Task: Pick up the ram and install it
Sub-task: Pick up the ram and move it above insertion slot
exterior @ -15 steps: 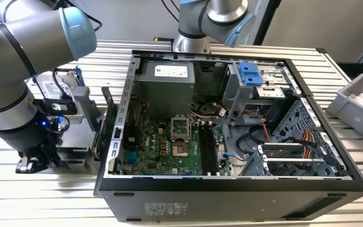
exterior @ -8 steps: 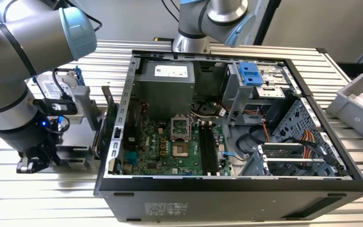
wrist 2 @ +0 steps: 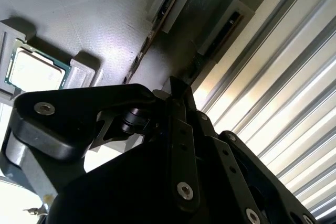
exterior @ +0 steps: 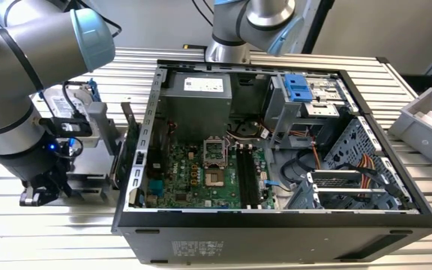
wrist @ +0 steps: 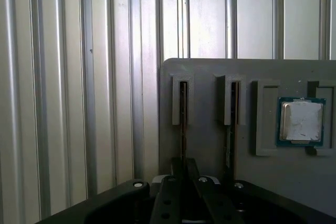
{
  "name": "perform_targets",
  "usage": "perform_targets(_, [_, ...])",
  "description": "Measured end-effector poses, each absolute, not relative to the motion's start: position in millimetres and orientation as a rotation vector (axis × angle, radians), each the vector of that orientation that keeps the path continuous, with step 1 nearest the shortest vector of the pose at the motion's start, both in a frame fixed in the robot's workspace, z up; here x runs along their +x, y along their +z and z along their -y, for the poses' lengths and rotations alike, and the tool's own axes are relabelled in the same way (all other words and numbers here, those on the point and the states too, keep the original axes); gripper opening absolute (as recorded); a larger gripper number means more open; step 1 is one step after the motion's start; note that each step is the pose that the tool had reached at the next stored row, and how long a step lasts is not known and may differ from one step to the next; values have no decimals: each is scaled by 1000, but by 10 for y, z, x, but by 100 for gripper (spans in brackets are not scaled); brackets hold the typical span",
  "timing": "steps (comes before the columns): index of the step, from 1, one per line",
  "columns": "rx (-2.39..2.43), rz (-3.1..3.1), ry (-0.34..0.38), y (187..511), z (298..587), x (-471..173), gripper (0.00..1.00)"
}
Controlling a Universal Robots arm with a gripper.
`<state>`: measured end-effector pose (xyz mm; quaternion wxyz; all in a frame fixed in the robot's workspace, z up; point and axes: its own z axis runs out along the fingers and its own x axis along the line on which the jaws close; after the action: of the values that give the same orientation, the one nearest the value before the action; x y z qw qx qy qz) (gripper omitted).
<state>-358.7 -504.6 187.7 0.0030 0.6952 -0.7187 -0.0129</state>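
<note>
The ram (wrist: 182, 114) stands on its long edge in a narrow slot of the grey holder plate (wrist: 268, 182). Of the plate's two slots, it sits in the one farther from the processor chip (wrist: 300, 121). In the second wrist view the same stick (wrist 2: 227, 27) runs straight down to the black fingertips. The gripper (wrist: 184, 165) is right over that slot, fingers drawn in tight, with only the thin board between them, pinched on the ram's upper edge. A second stick (wrist: 229, 108) sits in the plate's other slot, just beside the first and nearer the chip, untouched. The plate lies on a ribbed metal table (wrist: 79, 77). In the exterior view the gripper (exterior: 40, 196) hangs low at the plate, on the exterior view's left. The open computer case (exterior: 276, 230), with its green motherboard (exterior: 193, 174), stands apart from the plate, towards the exterior view's right.
</note>
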Motion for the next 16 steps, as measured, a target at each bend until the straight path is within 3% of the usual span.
perform_targets(16, [2180,2254,-41,2095,5046,-3587,0])
